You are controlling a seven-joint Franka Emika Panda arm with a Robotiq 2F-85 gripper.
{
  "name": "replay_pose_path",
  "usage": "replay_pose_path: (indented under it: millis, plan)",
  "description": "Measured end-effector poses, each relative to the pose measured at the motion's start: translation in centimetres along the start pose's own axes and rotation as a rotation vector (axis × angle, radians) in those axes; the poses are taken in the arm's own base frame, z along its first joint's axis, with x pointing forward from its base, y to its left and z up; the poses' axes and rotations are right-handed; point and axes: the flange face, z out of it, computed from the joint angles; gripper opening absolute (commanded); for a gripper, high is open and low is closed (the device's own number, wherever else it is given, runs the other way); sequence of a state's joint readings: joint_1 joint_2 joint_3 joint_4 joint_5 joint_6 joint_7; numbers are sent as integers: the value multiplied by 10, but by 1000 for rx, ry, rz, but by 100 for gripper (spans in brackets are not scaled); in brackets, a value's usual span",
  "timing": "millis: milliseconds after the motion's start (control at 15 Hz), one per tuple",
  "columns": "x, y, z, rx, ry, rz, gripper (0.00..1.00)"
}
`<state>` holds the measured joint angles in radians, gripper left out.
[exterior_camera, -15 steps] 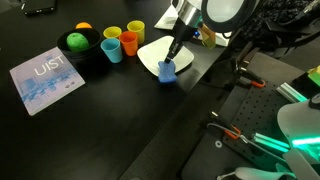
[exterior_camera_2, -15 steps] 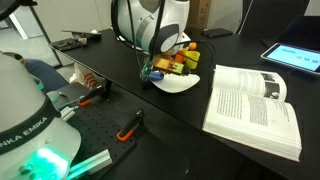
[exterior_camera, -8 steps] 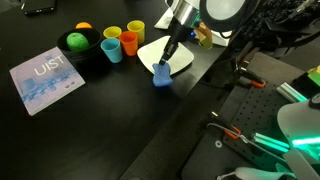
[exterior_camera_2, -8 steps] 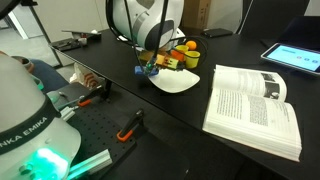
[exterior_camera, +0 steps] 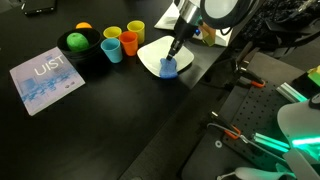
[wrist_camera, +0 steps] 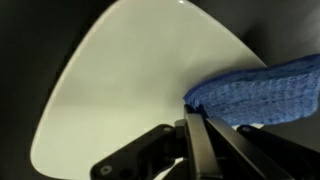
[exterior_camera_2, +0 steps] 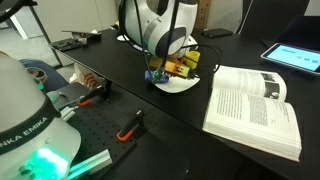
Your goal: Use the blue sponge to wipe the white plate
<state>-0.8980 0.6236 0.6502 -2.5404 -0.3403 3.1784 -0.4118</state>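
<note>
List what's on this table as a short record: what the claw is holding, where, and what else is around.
Plate: white, on the black table
Sponge: blue, at the plate's edge
Claw: shut on the sponge
Cups: four beside the plate; one light blue, one orange, two yellow
Bowl: dark, holds a green fruit
Booklet: pale blue, lying flat, apart from the plate
Book: open, near the plate
</note>
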Motion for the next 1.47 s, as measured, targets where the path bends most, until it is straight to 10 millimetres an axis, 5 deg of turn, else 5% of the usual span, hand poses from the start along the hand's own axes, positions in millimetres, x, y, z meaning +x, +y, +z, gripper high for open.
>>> replay_pose_path:
  millis: [800,1467]
  plan:
    - [27,3,13,-40,-13,-46,1]
    - [24,-3,14,18,-18,6,1]
